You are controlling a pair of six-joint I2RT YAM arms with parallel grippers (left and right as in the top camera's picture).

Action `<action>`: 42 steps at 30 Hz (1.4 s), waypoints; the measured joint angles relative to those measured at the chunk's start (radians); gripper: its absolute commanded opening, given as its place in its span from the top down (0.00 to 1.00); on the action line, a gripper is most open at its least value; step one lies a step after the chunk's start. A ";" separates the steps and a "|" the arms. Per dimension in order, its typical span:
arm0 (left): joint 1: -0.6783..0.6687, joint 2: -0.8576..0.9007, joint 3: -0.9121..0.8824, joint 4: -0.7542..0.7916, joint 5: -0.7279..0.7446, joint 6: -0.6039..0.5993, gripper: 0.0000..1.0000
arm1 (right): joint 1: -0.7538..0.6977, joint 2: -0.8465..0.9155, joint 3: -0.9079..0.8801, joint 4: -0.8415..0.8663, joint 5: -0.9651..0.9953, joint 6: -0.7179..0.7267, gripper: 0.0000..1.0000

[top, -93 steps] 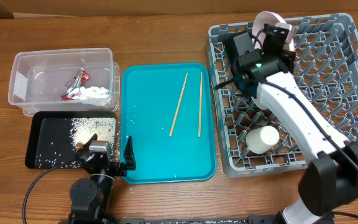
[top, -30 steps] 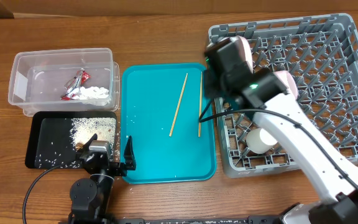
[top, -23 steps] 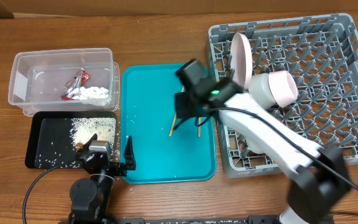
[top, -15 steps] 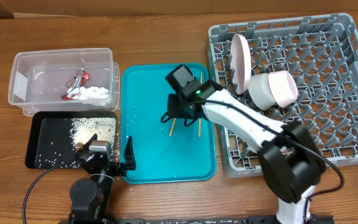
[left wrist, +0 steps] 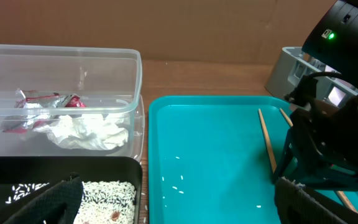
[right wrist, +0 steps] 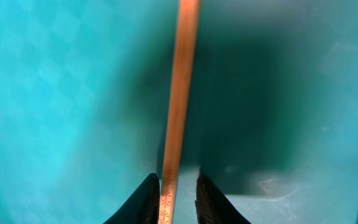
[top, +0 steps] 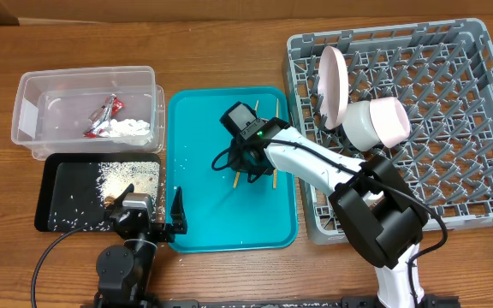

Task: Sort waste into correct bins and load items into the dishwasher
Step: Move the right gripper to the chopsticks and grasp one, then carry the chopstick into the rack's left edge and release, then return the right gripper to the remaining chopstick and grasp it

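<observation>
At the bottom of the overhead view the left tool [top: 154, 212] hung idle above the desk, its fingers spread wide, holding nothing. Just beyond it, at lower left, the black tray [top: 43, 195] held the loose rice grains [top: 122, 175].

In the middle of the frame the right tool [right wrist: 178, 200] was down on the teal tray [top: 199, 205]. Its jaws stood narrow, one to each side of a chopstick [right wrist: 180, 93]. The stick lay against one finger with a sliver of gap on the other side, so it looked straddled, not yet clamped. The second chopstick [top: 275, 177] lay just beside it on the same tray.

Farther back at upper left, the clear tub [top: 24, 111] held the red-and-silver wrapper [top: 103, 113] and the white tissue scraps [top: 128, 129].

At upper right, the grey rack [top: 478, 171] carried the white plate [top: 332, 81] on edge and the pale pink bowl [top: 379, 122] tilted against the pegs.

By this reading the waste was sorted and the crockery loaded. Both chopsticks were left to carry to the rack, and the first pick was in hand.
</observation>
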 measured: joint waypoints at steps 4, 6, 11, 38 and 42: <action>0.000 0.000 0.000 0.000 0.000 0.000 0.00 | 0.000 0.005 0.001 -0.001 -0.003 0.043 0.96; 0.000 0.000 0.000 0.000 0.000 0.000 0.00 | 0.000 0.008 0.001 -0.002 -0.006 0.055 0.96; 0.000 0.000 0.000 0.000 0.000 0.000 0.00 | 0.000 0.009 0.026 -0.083 -0.010 0.062 0.96; 0.000 0.000 0.000 0.000 0.000 0.000 0.00 | -0.290 -0.234 0.156 -0.267 0.288 -0.713 0.96; 0.000 0.000 0.000 0.000 0.000 0.000 0.00 | -0.307 -0.212 0.152 -0.287 0.253 -0.734 0.86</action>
